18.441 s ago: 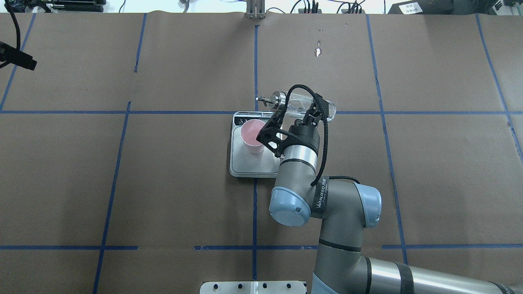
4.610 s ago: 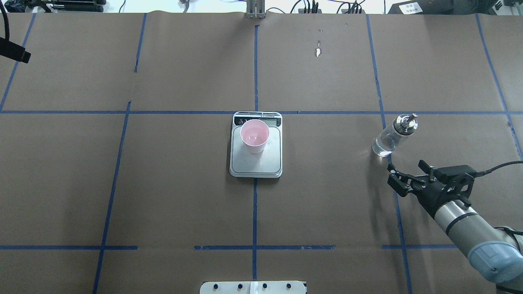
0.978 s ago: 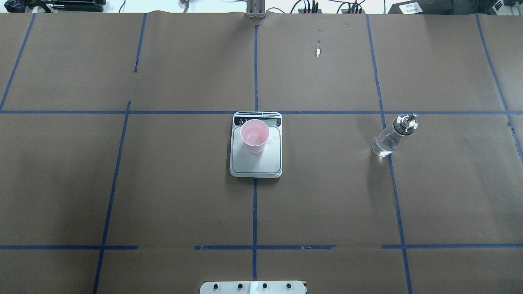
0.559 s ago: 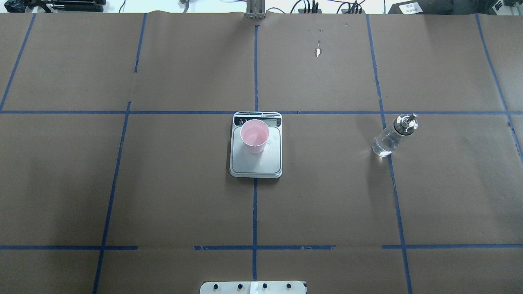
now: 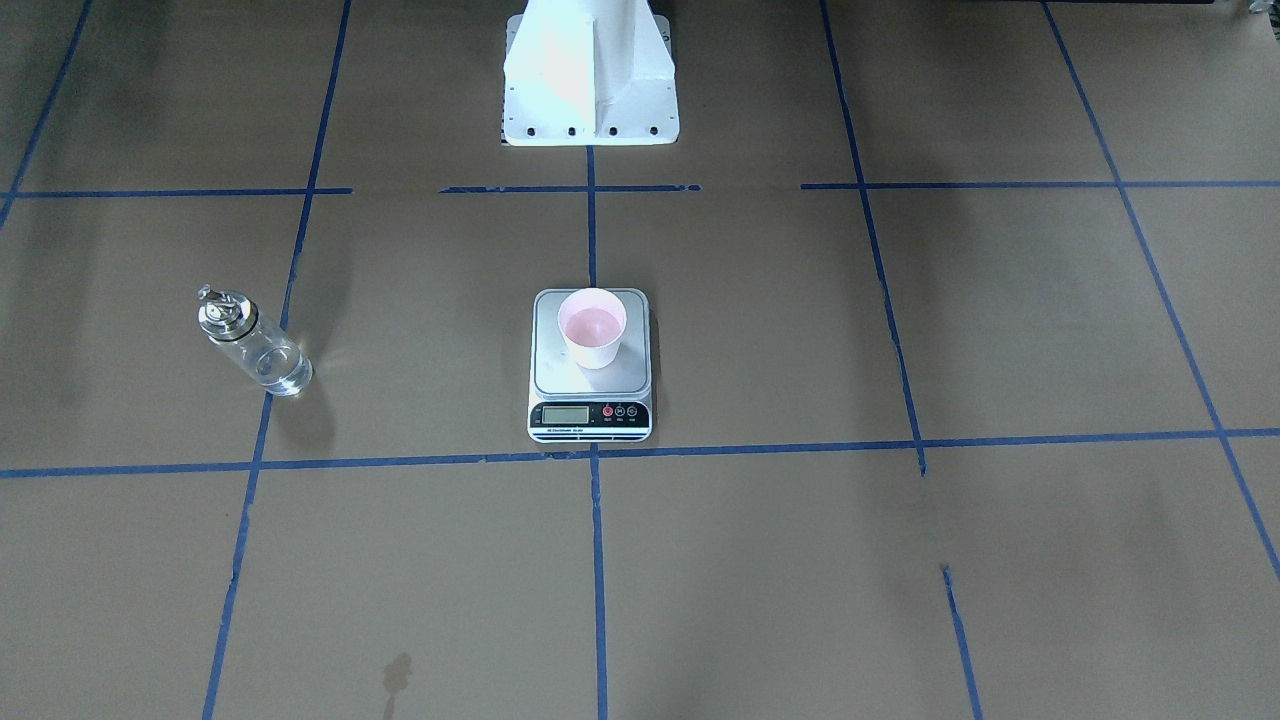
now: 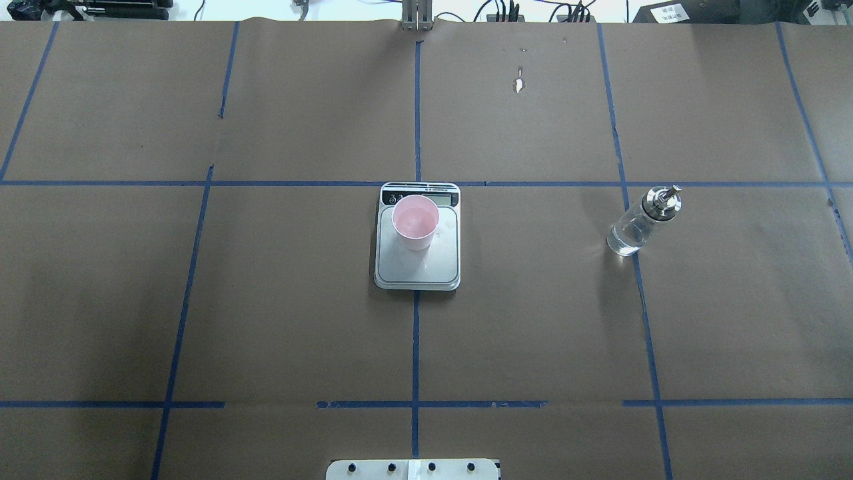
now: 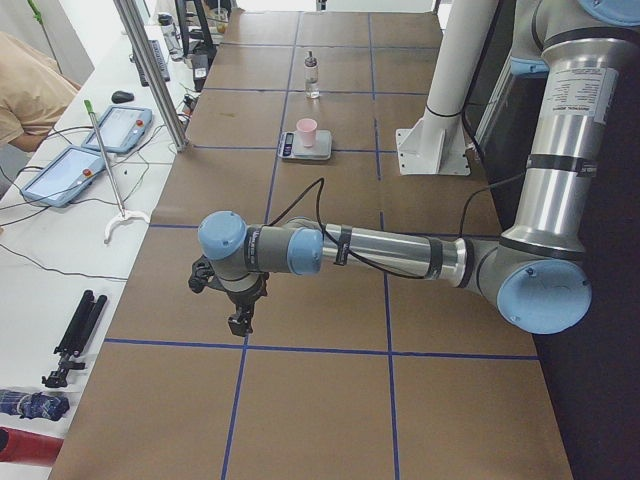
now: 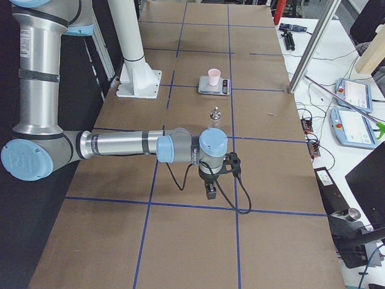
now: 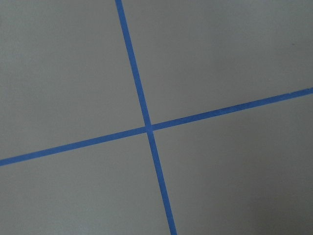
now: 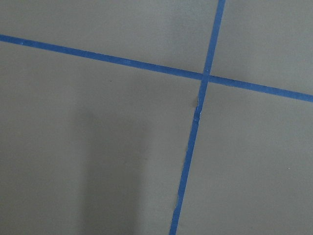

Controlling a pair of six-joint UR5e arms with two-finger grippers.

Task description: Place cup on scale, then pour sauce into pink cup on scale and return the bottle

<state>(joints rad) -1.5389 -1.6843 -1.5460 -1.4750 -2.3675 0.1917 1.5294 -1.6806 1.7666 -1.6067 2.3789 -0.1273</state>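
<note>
The pale pink cup [image 6: 415,223] stands upright on the far half of the silver scale [image 6: 418,270] at the table's middle; it also shows in the front view [image 5: 592,328] on the scale [image 5: 555,375]. The clear glass bottle [image 6: 633,230] with its metal spout cap stands upright on the table to the right, free of any gripper, and shows in the front view [image 5: 262,350]. My left gripper [image 7: 240,322] hangs over bare table far off at the left end. My right gripper [image 8: 210,192] hangs near the right end, short of the bottle [image 8: 213,118]. I cannot tell whether either is open or shut.
The white robot base [image 5: 588,70] stands at the robot's side of the table. Blue tape lines cross the brown table cover. A side bench with control pendants [image 7: 120,128] and metal posts [image 7: 150,60] runs along the far edge. A person [image 7: 20,80] sits there.
The right arm poured from the bottle over the cup, stood the bottle at the right, let go and left the overhead view. My left gripper has moved in the last second.
</note>
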